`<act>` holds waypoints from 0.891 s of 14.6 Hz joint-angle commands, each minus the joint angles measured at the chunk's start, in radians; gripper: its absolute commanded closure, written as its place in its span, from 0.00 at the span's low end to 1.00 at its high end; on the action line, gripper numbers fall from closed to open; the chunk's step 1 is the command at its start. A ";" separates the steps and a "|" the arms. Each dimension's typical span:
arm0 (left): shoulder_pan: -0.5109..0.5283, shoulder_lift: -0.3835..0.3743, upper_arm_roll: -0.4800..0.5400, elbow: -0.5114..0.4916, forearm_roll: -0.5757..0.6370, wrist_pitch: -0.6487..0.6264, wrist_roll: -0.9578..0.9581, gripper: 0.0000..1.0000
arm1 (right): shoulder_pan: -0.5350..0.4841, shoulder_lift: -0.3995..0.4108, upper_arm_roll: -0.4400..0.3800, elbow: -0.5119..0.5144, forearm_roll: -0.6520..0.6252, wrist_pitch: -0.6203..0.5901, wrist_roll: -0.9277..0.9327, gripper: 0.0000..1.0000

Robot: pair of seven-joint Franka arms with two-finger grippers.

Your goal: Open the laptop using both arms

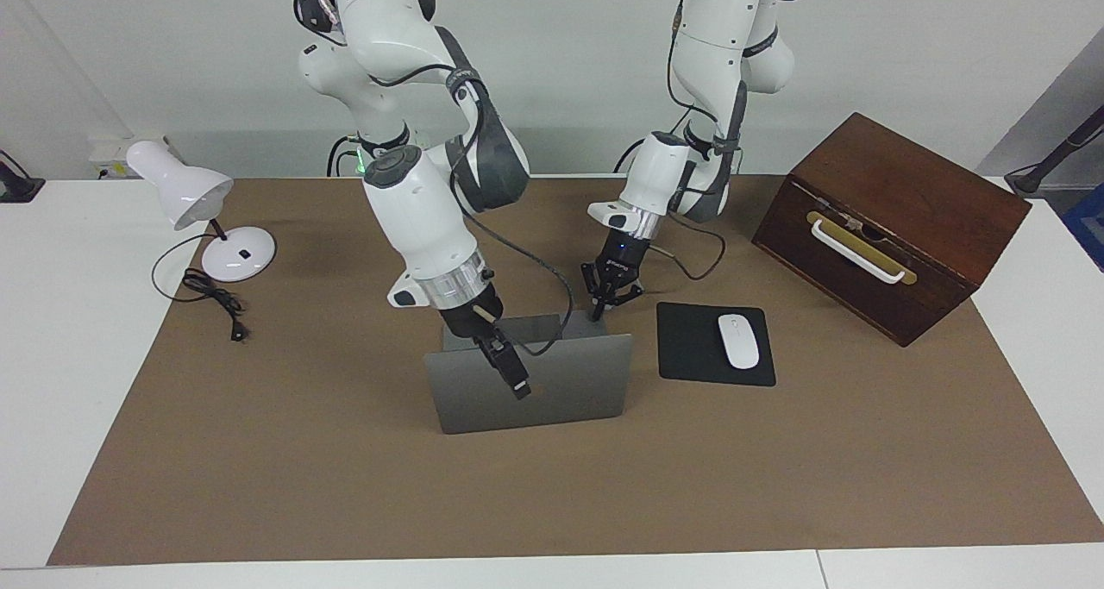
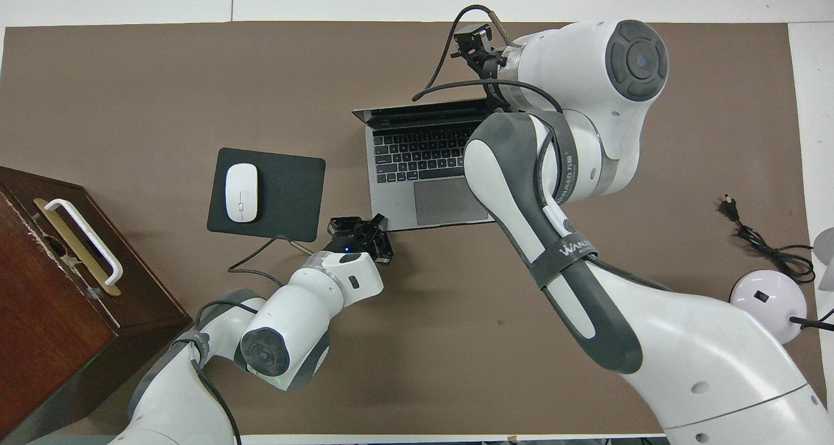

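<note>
The silver-grey laptop [image 1: 569, 382] stands open on the brown mat, its lid nearly upright with the back toward the facing camera. Its keyboard [image 2: 420, 152] and trackpad show in the overhead view. My right gripper [image 1: 517, 385] reaches over the lid's top edge and shows against the lid's outer face. It is open and does not grip the lid. My left gripper [image 1: 597, 313] is shut, its tips down at the corner of the laptop's base that is nearest the robots, toward the mouse pad. In the overhead view the left gripper [image 2: 365, 227] sits just off that corner.
A black mouse pad [image 1: 690, 347] with a white mouse [image 1: 738, 341] lies beside the laptop toward the left arm's end. A brown wooden box [image 1: 897, 218] with a white handle stands past it. A white desk lamp [image 1: 198, 201] and its cord [image 1: 211, 300] are at the right arm's end.
</note>
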 commanded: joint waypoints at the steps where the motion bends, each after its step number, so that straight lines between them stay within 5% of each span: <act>1: -0.016 0.065 0.009 0.028 0.011 0.013 0.006 1.00 | -0.013 -0.015 -0.011 0.053 -0.028 -0.102 0.015 0.00; 6: -0.016 0.065 0.009 0.028 0.011 0.013 0.006 1.00 | -0.017 -0.084 -0.048 0.059 -0.038 -0.251 -0.004 0.00; 13: -0.014 0.065 0.009 0.028 0.008 0.013 0.006 1.00 | -0.034 -0.106 -0.152 0.133 -0.058 -0.461 -0.266 0.00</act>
